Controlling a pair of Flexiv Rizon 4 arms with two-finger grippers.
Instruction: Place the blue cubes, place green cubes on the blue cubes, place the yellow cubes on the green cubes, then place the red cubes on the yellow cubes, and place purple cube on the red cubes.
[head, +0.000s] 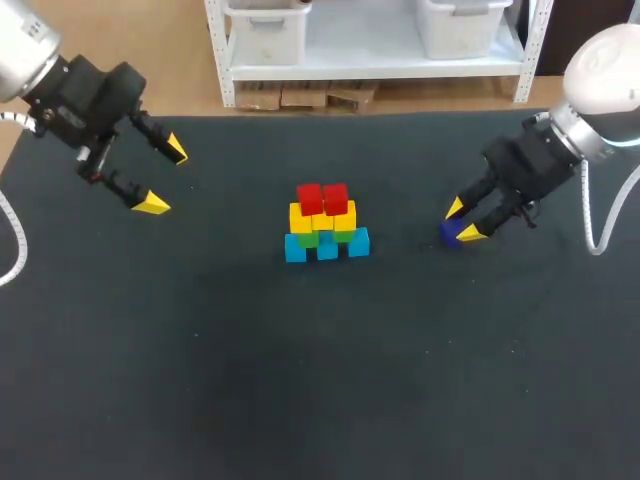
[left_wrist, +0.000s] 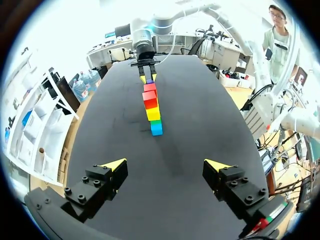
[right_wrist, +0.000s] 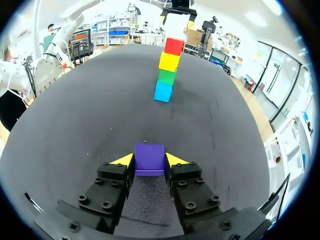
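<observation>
Clasping purple cube (right_wrist: 149, 157), right gripper (right_wrist: 149, 160), near stack (head: 325, 225)

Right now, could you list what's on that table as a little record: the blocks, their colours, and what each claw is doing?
stack: mid-table; bottom to top: blue cubes, green cubes, yellow cubes, red cubes
purple cube: apart from the stack, to its right
right gripper: shut on the purple cube, low near the table
left gripper: open, empty, left of the stack
not yet done: purple cube onto the red cubes
</observation>
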